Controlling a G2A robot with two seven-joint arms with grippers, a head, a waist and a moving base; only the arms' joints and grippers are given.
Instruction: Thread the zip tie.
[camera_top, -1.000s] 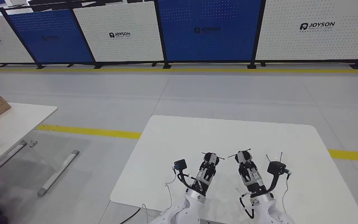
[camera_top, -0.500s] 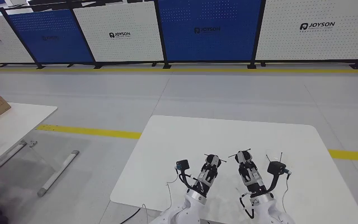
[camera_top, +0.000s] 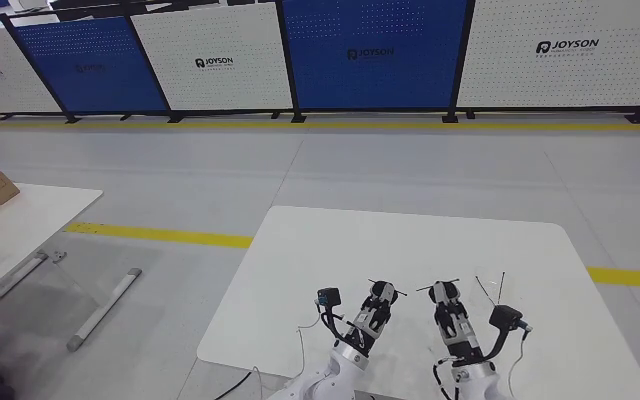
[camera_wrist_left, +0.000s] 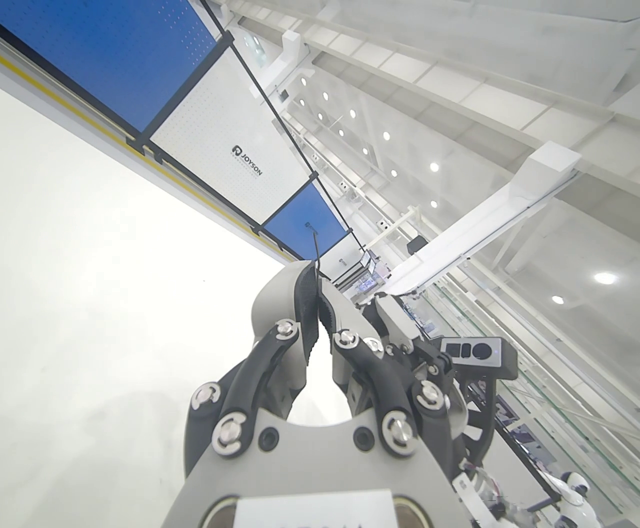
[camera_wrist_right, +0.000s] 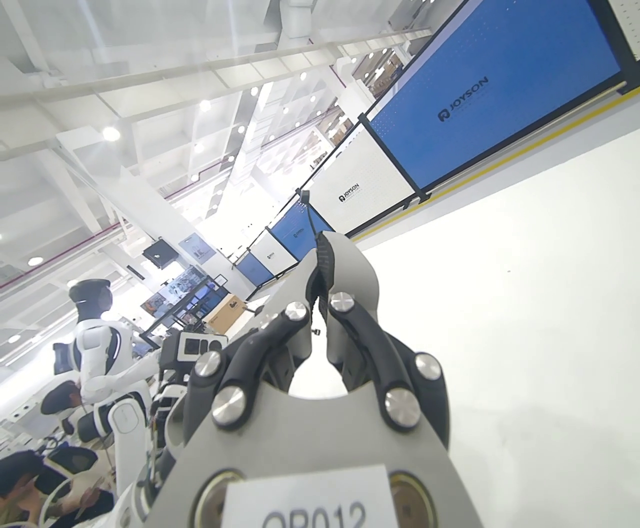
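In the top view the two grippers are sitting side by side in the lower centre of the frame, over the near part of the white table (camera_top: 400, 240). Both are pointing toward the top of the frame. The left gripper (camera_top: 381, 291) is lying left of the right gripper (camera_top: 441, 291), near it but not touching, with bare tabletop showing between them.

In the left wrist view the left gripper (camera_wrist_left: 314, 280) is pressing its fingers together on a thin black zip tie (camera_wrist_left: 315, 247), whose short end is sticking out past the fingertips. In the top view this zip tie (camera_top: 386, 288) is showing as a short dark line crossing the gripper's tip.

The right gripper (camera_wrist_right: 321, 260) is likewise clamping its fingers on a second tie (camera_wrist_right: 309, 212). A small square head is sitting at that tie's free end. In the top view the second tie (camera_top: 440, 287) is slanting across that gripper's tip. The near ends of the two held ties are looking apart, though both are too thin to be sure.

Two loose ties (camera_top: 484, 288) are lying on the table just right of the right gripper, apart from both grippers.

Blue and white panels (camera_top: 375, 55) are standing across the top of the frame. A yellow line (camera_top: 150, 235) is running over the floor at mid left, and another table (camera_top: 40, 215) is showing at the left edge.
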